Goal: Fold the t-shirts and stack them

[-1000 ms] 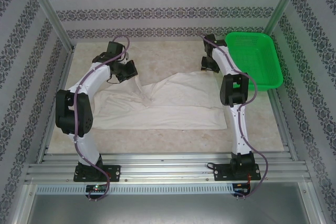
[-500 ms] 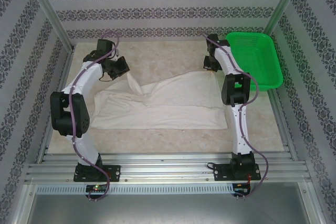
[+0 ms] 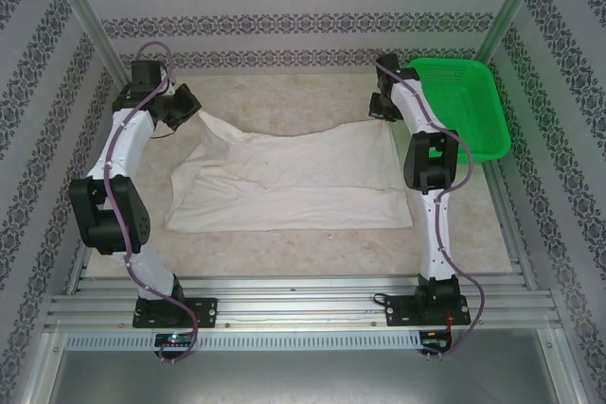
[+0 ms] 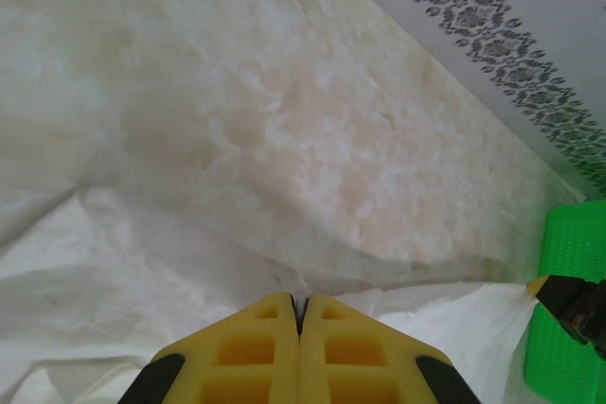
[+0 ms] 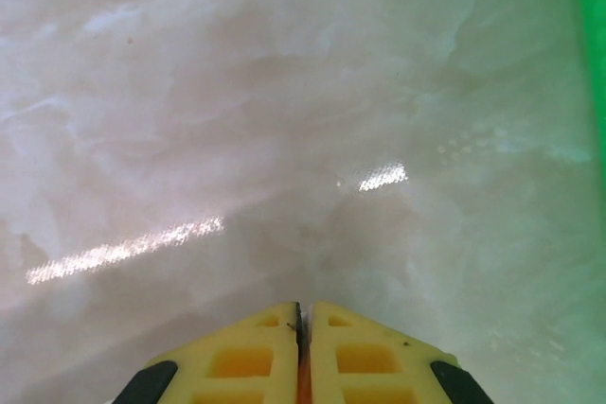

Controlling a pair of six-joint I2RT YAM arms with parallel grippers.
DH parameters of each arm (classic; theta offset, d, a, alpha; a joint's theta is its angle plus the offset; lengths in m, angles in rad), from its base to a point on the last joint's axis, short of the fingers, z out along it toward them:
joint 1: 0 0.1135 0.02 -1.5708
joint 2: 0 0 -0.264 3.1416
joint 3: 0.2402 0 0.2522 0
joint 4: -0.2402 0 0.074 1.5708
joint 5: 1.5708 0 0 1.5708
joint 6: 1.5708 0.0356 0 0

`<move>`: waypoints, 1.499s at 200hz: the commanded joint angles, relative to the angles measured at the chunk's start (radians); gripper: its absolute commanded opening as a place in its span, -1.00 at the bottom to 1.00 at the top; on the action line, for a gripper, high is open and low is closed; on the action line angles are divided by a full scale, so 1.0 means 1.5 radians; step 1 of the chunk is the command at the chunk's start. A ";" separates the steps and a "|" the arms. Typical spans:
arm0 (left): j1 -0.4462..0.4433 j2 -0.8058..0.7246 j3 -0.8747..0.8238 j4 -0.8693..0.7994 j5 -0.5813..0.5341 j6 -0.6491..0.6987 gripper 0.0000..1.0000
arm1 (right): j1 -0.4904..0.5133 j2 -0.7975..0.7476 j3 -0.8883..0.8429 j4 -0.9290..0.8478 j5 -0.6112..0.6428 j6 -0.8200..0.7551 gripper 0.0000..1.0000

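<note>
A cream cloth (image 3: pixel 284 182) lies spread across the middle of the table, and its far edge is lifted at both ends. My left gripper (image 3: pixel 189 113) is at the far left, shut on the cloth's far left corner. In the left wrist view the cloth (image 4: pixel 142 272) runs into the closed yellow tips of the left gripper (image 4: pixel 300 302). My right gripper (image 3: pixel 386 120) is at the far right beside the basket, shut on the far right corner. The right wrist view has the right gripper (image 5: pixel 301 307) closed over the bare table. No printed figures can be made out on the cloth.
A green mesh basket (image 3: pixel 473 111) stands at the far right corner, just right of the right arm, and its edge (image 4: pixel 568 262) appears in the left wrist view. Patterned walls and metal posts enclose the table. Bare tabletop (image 3: pixel 284 101) lies behind the cloth.
My left gripper has swung back and to the far left with the cloth's corner, pulling the far edge out straight. The right gripper has shifted slightly backward with its corner.
</note>
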State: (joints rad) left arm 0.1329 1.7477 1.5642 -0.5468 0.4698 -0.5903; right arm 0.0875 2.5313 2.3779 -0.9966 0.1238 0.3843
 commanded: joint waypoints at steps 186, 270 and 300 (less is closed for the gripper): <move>0.041 0.016 0.078 0.055 0.086 0.046 -1.00 | 0.008 -0.191 -0.247 0.159 0.036 -0.049 -0.77; 0.044 0.044 0.075 0.100 0.088 0.021 -1.00 | 0.007 -0.198 -0.260 0.171 0.029 -0.040 -0.77; 0.044 0.040 0.082 0.102 0.107 0.017 -1.00 | 0.007 -0.221 -0.293 0.194 0.029 -0.040 -0.77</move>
State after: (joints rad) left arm 0.1860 1.8149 1.6775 -0.4599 0.5892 -0.5499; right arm 0.0959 2.2711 1.9743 -0.7380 0.1570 0.3252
